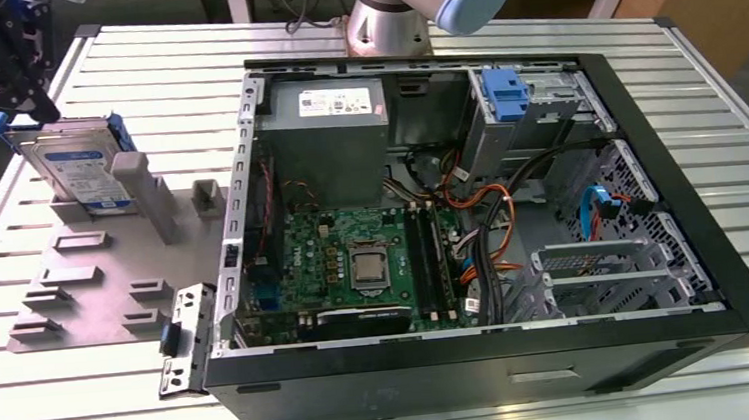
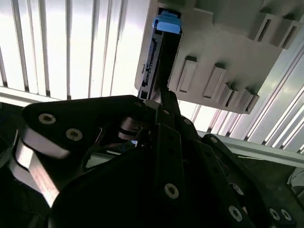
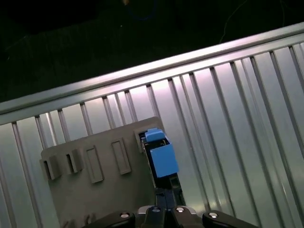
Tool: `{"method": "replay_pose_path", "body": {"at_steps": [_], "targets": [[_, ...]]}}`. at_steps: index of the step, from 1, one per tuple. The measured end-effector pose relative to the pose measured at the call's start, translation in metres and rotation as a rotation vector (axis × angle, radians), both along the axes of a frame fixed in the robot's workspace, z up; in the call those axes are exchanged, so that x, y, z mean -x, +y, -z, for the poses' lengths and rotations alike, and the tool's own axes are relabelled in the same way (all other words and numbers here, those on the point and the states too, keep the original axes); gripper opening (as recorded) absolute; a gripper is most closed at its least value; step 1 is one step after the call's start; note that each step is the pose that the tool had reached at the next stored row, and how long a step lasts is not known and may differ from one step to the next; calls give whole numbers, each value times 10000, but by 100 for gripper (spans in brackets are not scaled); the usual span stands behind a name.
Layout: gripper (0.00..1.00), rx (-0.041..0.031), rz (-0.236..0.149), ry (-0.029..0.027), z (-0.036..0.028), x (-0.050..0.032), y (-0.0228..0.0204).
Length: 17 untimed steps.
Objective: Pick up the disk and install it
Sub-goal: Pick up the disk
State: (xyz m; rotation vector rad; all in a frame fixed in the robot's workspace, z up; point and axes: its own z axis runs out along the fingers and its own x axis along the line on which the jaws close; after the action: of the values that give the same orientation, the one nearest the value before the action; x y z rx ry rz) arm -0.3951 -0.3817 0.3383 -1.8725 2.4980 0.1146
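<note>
Disk [image 1: 78, 171] stands on edge in a slot at the grey fixture's [image 1: 100, 292] far corner. Gripper [image 1: 19, 110] is at its upper blue rail [image 3: 161, 159]; can't tell if it's clamped. Judging: rigid, fairly heavy, shock-sensitive, slick faces. Pinch across the flat sides near the rail.

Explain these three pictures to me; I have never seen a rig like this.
This is a robot arm working at a slatted metal table. The exterior view looks on from off the arm; both wrist views come from cameras riding near its gripper. On the table lie an open computer case and a grey holder plate. The disk, with blue rails, stands on edge in that plate. The gripper is just at the disk's top edge; whether it has gripped it cannot be told.
</note>
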Motion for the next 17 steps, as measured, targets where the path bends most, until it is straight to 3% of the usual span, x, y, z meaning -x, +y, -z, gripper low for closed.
{"method": "replay_pose_path", "body": {"at_steps": [13, 17], "targets": [[11, -123, -1595, -25, 40, 0, 0], [11, -124, -1616, -28, 40, 0, 0]]}}
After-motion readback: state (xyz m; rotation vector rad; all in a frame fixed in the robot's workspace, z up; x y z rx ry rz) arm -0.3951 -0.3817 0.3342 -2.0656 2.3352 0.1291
